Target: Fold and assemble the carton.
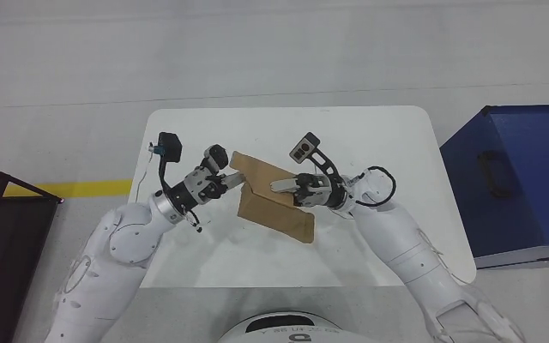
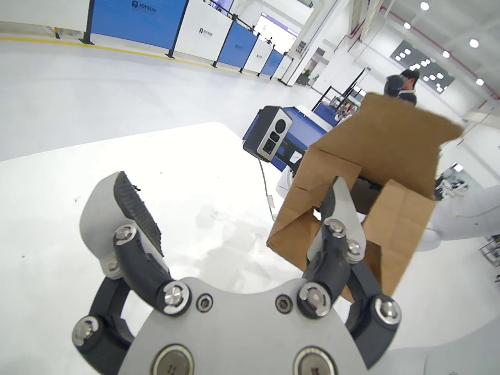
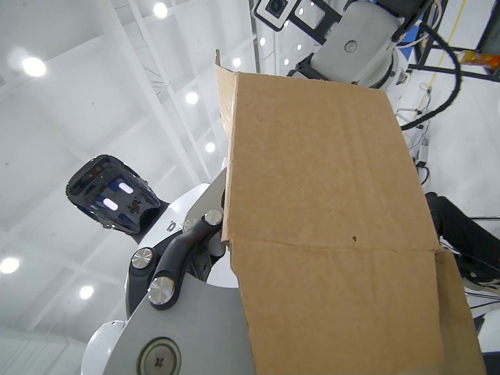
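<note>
The half-opened carton (image 1: 276, 214) hangs tilted, with the middle of the bench (image 1: 386, 146) beneath it. The right pincer (image 1: 283, 184) grips the carton's upper panel. The left pincer (image 2: 230, 185) is spread wide at the carton's open end, one finger (image 2: 343, 212) against a flap.

The carton (image 1: 276, 202) is plain brown cardboard, partly opened from flat into a skewed sleeve. Both ends are open and its flaps (image 2: 406, 134) stick out unfolded. It is tilted over the middle of the counter (image 1: 386, 137), held well above the surface. A crease crosses its broad panel.
</note>
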Controlling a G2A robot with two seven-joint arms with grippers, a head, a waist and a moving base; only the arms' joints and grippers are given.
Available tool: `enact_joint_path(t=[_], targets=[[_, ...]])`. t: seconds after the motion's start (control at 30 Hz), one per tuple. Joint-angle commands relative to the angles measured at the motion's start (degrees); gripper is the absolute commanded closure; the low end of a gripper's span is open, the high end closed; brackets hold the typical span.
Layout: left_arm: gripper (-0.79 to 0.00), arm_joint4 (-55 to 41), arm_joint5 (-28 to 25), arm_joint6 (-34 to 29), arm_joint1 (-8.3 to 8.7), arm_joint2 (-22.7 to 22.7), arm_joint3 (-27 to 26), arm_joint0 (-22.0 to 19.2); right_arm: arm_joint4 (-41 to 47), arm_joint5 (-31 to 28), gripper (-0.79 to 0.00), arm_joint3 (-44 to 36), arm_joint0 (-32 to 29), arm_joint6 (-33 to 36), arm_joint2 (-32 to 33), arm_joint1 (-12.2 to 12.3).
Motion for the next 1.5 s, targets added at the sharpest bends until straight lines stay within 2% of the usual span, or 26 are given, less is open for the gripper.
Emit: enact_joint_path(t=[0.0, 0.13, 0.23, 0.3, 0.4, 0.53, 0.6, 0.83, 1.13, 1.33, 1.47], targets=[[-0.785, -6.15, 0.24, -3.97, 0.30, -1.60, 0.60, -0.07, -1.62, -1.36, 0.000, 0.68, -0.59, 0.85, 1.21, 0.37], [-0.785, -17.24, 1.86, -13.69, 0.91, -3.62, 1.29, -0.02, -2.19, -3.89, 0.000, 1.90, -1.86, 1.80, 3.69, 0.95], [-0.785, -29.05, 6.60, -25.93, 1.45, -4.02, 2.33, -1.80, -3.85, -6.41, 0.000, 1.08, -2.53, 1.94, 5.42, 1.37], [-0.785, -40.91, 11.33, -37.10, 1.66, -2.50, 3.89, -3.42, -6.24, -8.53, 0.000, -1.25, -3.45, 1.35, 6.40, 1.68], [-0.785, -40.91, 11.33, -37.10, 1.66, -2.50, 3.89, -3.42, -10.85, -10.68, 0.000, -5.91, -5.07, -1.05, 7.91, 2.19], [-0.785, -40.91, 11.33, -37.10, 1.66, -2.50, 3.89, -3.42, -10.85, -10.68, 0.000, -5.91, -5.07, -1.05, 7.91, 2.19], [-0.785, -49.59, 11.46, -41.73, 1.45, -0.56, 1.48, -2.57, -10.85, -10.68, 0.000, -5.91, -5.07, -1.05, 7.91, 2.19], [-0.785, -55.18, 12.75, -44.35, 1.32, -1.10, 5.22, -5.63, -13.39, -9.43, 0.000, -7.01, -5.87, -2.59, 7.88, 2.44], [-0.785, -63.81, 12.00, -48.57, 1.34, -4.52, 7.25, -6.46, -15.38, -8.42, 0.000, -7.30, -6.35, -2.27, 8.45, 3.03], [-0.785, -70.04, 12.18, -50.32, 0.83, -3.94, 6.03, -9.91, -18.26, -8.20, 0.000, -7.81, -6.07, -1.39, 7.23, 3.26], [-0.785, -65.02, 14.63, -47.69, 0.67, -2.45, 4.06, -12.75, -18.68, -8.21, 0.000, -7.83, -5.78, -1.26, 6.55, 3.32]])
